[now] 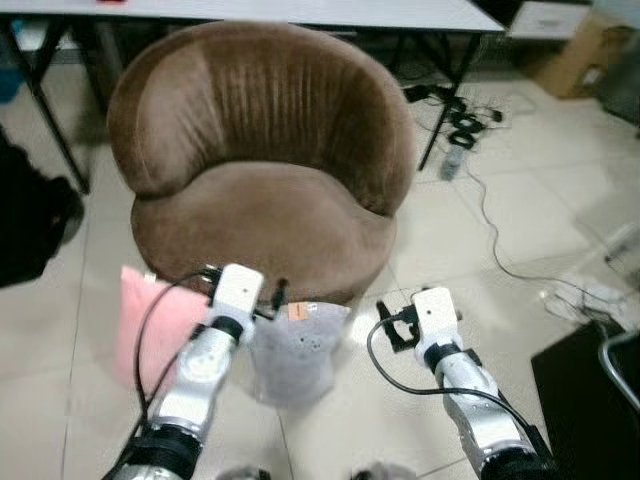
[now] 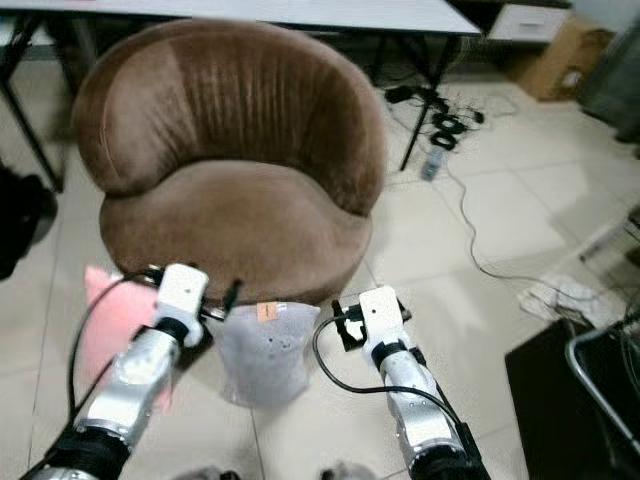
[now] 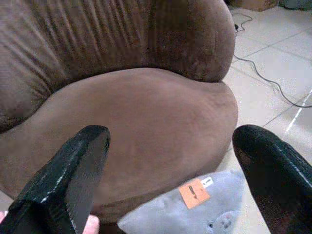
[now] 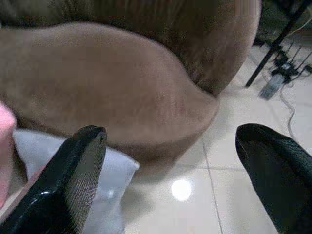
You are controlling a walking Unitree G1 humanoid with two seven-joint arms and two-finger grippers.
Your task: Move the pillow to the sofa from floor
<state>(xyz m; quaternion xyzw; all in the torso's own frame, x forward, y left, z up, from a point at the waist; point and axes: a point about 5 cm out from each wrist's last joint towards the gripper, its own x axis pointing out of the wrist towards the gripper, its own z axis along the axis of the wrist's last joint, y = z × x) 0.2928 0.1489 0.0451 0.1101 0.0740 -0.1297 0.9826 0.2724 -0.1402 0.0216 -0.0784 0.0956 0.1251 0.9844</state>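
While you look down through the head camera, the brown round sofa [image 1: 260, 160] fills the upper middle of the frame, and a grey pillow [image 1: 293, 350] stands on the tiled floor [image 1: 450, 240] at lower centre, leaning against the sofa's front base with an orange tag [image 1: 298, 312] near its top edge. Just left of it you have a pink pillow [image 1: 155, 320], also on the floor against the sofa base, partly behind your left arm. Your left tool [image 1: 268, 298] sits at lower centre-left, right above the grey pillow's top left corner; in its wrist view the two black fingers [image 3: 73, 180] stand wide apart with nothing between them, the sofa seat beyond them and the grey pillow's tag showing low in the gap. Your right tool [image 1: 395, 322] hovers at lower centre-right, just beside the grey pillow's right edge and above bare tile; its fingers [image 4: 73, 180] are likewise spread wide and grip nothing, with the sofa base and the grey pillow's corner ahead. Behind the sofa, along the top edge, you see a white surface [image 1: 400, 12] on black legs, and at upper right cables [image 1: 470, 125] and a cardboard box [image 1: 580, 50] lie on the floor.
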